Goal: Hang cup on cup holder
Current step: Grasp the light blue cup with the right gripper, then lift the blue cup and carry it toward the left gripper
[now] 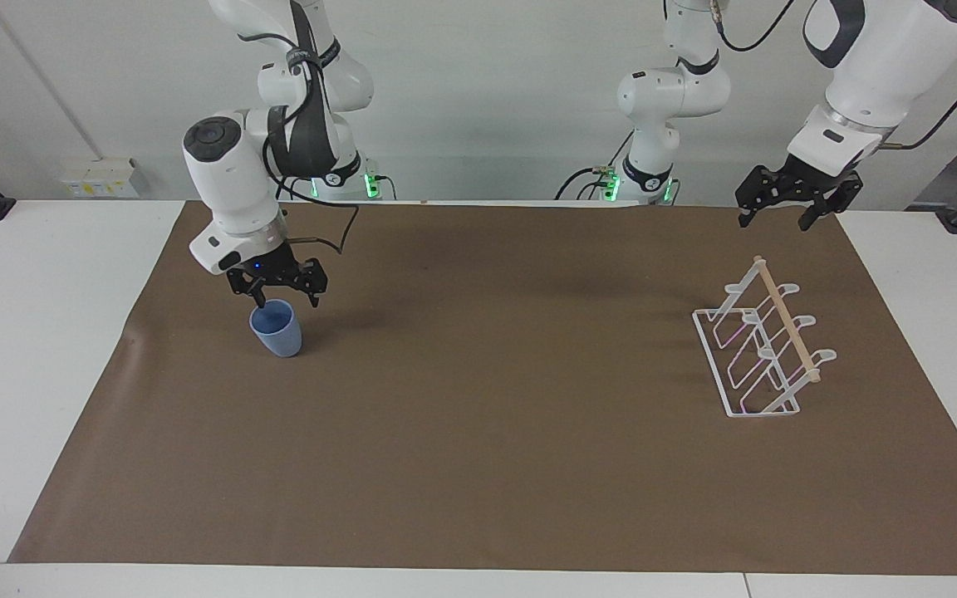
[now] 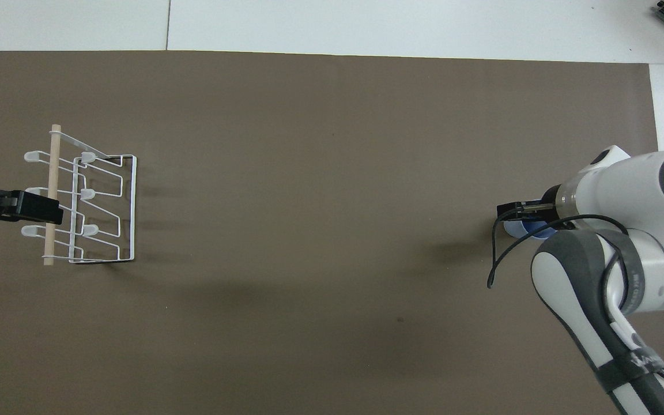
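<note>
The right gripper (image 1: pixel 281 296) hung spread wide just above the upright blue cup (image 1: pixel 277 329) at its end; the left gripper (image 1: pixel 784 209), also released, waited above the cup holder (image 1: pixel 765 349).

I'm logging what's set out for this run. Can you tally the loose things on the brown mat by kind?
Cup: 1, light blue, upright, toward the right arm's end.
Cup holder: 1, white wire with a wooden rod, toward the left arm's end.
Total: 2
</note>
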Robot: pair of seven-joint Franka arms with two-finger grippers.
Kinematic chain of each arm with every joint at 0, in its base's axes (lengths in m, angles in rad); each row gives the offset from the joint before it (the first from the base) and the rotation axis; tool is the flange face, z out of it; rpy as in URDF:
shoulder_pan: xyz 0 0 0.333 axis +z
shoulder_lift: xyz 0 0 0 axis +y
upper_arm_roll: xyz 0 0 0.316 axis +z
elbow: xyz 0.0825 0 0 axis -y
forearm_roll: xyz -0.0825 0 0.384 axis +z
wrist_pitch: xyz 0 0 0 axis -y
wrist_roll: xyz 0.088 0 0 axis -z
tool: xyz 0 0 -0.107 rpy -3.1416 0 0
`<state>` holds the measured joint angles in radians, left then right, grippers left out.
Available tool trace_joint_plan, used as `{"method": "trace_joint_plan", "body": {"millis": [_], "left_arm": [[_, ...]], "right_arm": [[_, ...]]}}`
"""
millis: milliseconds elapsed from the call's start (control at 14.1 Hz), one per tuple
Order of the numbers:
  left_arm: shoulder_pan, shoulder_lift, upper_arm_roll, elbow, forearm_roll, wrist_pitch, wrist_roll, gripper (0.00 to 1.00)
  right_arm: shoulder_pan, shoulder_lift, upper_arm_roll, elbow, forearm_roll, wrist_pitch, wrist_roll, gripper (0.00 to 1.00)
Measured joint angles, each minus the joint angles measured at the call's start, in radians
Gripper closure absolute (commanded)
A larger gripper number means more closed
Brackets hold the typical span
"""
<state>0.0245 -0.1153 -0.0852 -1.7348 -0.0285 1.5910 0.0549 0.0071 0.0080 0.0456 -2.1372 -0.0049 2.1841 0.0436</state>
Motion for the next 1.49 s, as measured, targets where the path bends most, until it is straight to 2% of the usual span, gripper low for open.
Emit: {"method": "trace_joint_plan", "body": {"millis": [142,498,569,711,854,925,1494], "left_arm": [[0.0,-0.002,0.0,-0.001,0.0,0.0,0.0,0.0],[0.0,-0.003,0.0,-0.001,0.0,0.001,0.0,0.0],[0.0,-0.003,0.0,-0.001,0.0,0.002,0.0,0.0],[0.0,-0.003,0.0,-0.001,0.0,0.002,0.0,0.0],[0.0,-0.003,0.0,-0.001,0.0,0.002,0.0,0.0],[0.0,-0.003,0.0,-0.001,0.0,0.002,0.0,0.0],[0.0,-0.004,0.0,-0.01,0.0,0.004,0.0,0.0]], "right_arm": [[0.0,0.024,0.0,-0.014,0.0,0.031,0.0,0.0],[0.0,0.029,0.0,-0.057,0.0,0.086,0.0,0.0],[0.0,0.029,0.0,-0.071,0.0,0.104,0.0,0.03],[0.0,0.029,0.0,-0.094,0.0,0.117,0.0,0.41],[0.0,0.029,0.0,-0.104,0.0,0.118,0.0,0.86],[0.0,0.029,0.0,-0.105,0.0,0.118,0.0,1.0],[0.002,0.023,-0.001,-0.105,0.0,0.119,0.0,1.0]]}}
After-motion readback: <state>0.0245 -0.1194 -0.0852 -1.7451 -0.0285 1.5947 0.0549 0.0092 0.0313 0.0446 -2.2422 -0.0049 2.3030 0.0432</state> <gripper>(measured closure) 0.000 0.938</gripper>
